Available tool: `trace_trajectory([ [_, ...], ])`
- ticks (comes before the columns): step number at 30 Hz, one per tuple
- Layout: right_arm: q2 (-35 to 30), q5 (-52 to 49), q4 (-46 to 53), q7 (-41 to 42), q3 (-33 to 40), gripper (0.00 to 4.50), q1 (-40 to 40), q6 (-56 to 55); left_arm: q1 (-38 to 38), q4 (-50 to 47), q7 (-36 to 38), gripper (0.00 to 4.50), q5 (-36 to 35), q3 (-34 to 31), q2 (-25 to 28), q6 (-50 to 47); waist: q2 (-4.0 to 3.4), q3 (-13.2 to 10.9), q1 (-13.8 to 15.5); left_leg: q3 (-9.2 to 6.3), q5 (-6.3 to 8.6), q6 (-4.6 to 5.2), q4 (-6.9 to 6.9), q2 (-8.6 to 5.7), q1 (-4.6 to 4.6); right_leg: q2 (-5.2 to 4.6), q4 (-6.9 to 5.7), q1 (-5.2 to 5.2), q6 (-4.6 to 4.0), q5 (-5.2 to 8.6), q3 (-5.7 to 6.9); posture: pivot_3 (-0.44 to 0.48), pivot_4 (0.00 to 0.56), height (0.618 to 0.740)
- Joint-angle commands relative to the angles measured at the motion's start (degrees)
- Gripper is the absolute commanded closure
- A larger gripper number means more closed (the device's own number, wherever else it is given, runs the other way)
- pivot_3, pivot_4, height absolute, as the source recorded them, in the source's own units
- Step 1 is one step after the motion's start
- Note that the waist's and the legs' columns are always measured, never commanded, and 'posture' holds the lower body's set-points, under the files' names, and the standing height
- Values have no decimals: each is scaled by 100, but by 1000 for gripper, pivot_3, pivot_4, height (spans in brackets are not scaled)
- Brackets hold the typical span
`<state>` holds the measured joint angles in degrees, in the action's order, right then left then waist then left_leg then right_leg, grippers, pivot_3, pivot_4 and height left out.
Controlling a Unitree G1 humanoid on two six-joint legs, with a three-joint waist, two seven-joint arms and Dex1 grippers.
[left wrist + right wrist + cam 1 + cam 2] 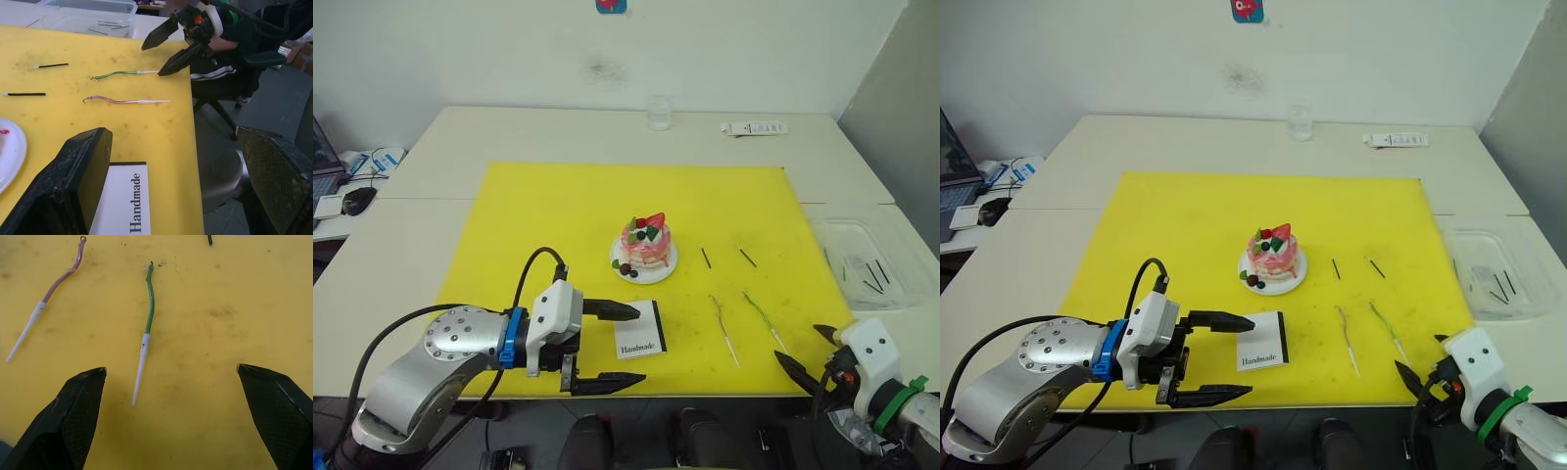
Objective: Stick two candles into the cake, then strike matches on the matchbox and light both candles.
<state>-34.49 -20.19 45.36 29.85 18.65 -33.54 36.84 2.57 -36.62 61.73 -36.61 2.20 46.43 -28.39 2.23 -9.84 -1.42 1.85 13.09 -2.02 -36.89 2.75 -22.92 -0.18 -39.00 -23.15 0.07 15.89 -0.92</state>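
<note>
Left gripper sits low over the near edge of the yellow mat, fingers spread wide, nothing between them. The matchbox lies flat on the mat just beside the far finger, "Handmade" script face up, black strip on the edge facing the candles; in the left wrist view the box is partly under that finger, can't tell if it's touching.

Right gripper is at the near right corner of the mat, jaws wide apart, empty. In the right wrist view the greenish candle lies flat in line with the gap between the fingers, just beyond the tips, white stick end pointing toward the gripper. The brownish-pink candle lies beside it toward the robot's left, apart from it, white end also toward the near edge.

Cake on its little white plate sits mid-mat, strawberry, green leaf and dark berries on top, no candles in it. Two matches lie flat right of the cake, beyond the candles, apart from each other.

Off the mat: clear plastic tray to the right with a few dark sticks in it, a glass and a white remote near the far table edge
</note>
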Motion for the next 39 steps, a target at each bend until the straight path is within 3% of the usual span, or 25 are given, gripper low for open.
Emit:
trace_trajectory([
  [1, 30, 126, 33, -105, -24, 0, 10, -8, 10, -185, 0, 18, 85, 61, 48, 92, -2, 1, -3, 2, 0, 0, 0, 0, 0, 0, 0, 0, 0, 0, -2, 0, 150, 740],
  [5, 120, 149, 64, -188, -121, 0, 121, 62, 10, -189, -17, 18, 107, 98, 30, 87, -1, 1, -3, 2, 0, 0, -1, -1, 0, 0, 0, 0, 0, 0, -2, 0, 150, 740],
  [8, 195, 57, 132, -267, -202, 560, 194, 279, 17, -166, -3, 0, 150, 144, 24, 95, -1, 1, -5, 2, 0, 0, -1, 1, 1, 0, 0, 0, 0, 0, -1, 0, 150, 740],
  [19, 280, -280, 309, -252, -83, 4430, 228, 868, -32, -119, -151, 0, 207, 193, -82, 103, 6, 6, 0, 2, 0, 0, -3, -1, 1, -3, 2, 2, -1, 1, -2, 0, 150, 740],
  [26, 342, -770, 389, -128, 208, 4473, 357, 869, -103, 70, -613, 0, 313, 112, -182, -80, 5, 5, -1, 0, 0, 0, 0, 2, 0, -1, 1, 0, 0, 0, 0, 0, 150, 740],
  [34, 284, -2360, 567, -235, 1190, 4473, 1294, 1170, -104, 490, -1328, 0, 182, -398, -426, -434, 3, 4, -7, 1, 0, 0, 0, 0, 0, 0, 1, 0, 4, -2, -2, 0, 150, 740],
  [36, 184, -2776, 541, -371, 1264, 4473, 1641, 1296, -102, 470, -1518, 0, -38, -535, -557, -638, 6, 3, -6, 1, 0, 0, -1, -2, -3, 0, 1, 0, 5, -3, -2, 0, 150, 740],
  [39, -102, -4178, 482, -676, 1148, 4473, 2427, 1564, -134, 299, -1873, 0, -1158, -887, -713, -1548, 6, 1, -29, 5, 0, 0, 0, -2, -4, 0, 2, -2, 7, -4, -7, 0, 150, 740],
])
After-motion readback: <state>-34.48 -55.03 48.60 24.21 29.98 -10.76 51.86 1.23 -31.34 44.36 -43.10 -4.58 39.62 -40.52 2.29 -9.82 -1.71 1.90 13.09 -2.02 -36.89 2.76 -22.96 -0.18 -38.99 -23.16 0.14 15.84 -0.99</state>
